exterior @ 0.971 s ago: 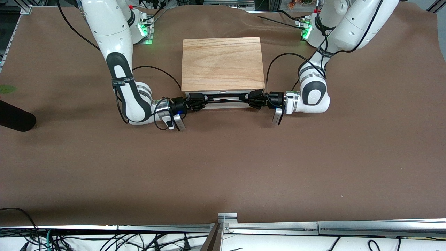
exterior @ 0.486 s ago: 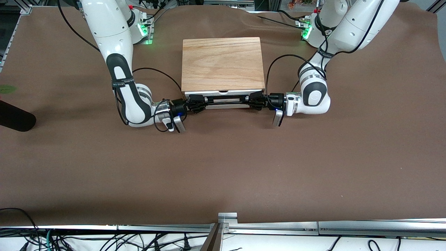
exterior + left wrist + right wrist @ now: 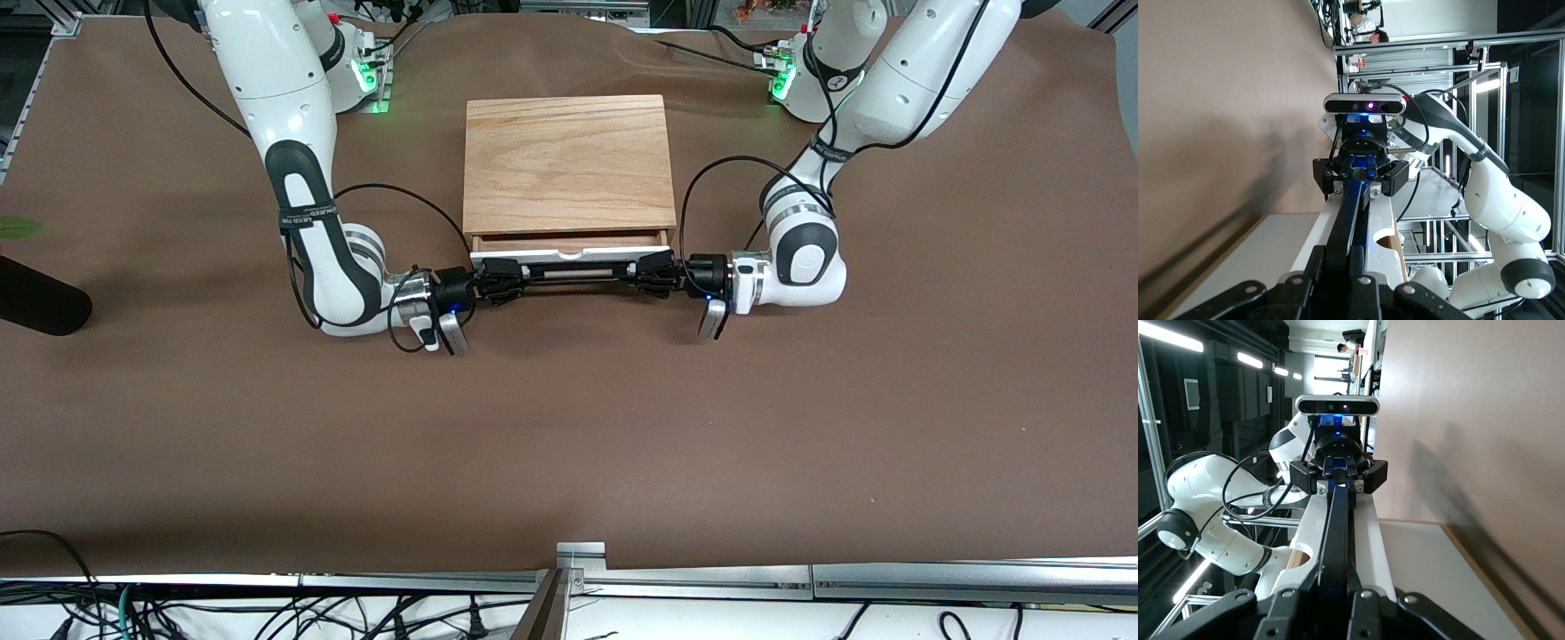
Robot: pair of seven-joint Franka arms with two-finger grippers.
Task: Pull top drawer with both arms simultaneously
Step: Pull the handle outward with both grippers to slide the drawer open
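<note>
The top drawer (image 3: 569, 252) has a white front panel and a black wire handle (image 3: 573, 264). It stands a little way out of the light-wood box (image 3: 567, 162), and a strip of its wooden inside shows. My right gripper (image 3: 517, 269) is shut on the handle's end toward the right arm. My left gripper (image 3: 637, 267) is shut on the other end. In the left wrist view my left gripper (image 3: 1341, 263) clamps the handle bar (image 3: 1350, 213), with the right gripper farther along it. In the right wrist view my right gripper (image 3: 1337, 587) clamps the same bar (image 3: 1335, 527).
The box stands on a brown table cover (image 3: 569, 427) midway between the two arm bases. A black object (image 3: 36, 298) lies at the right arm's end of the table. A metal rail (image 3: 800, 580) and cables run along the table edge nearest the front camera.
Both grippers have moved toward the front camera with the handle, and the top drawer has slid out of the box, so its wooden inside now shows.
</note>
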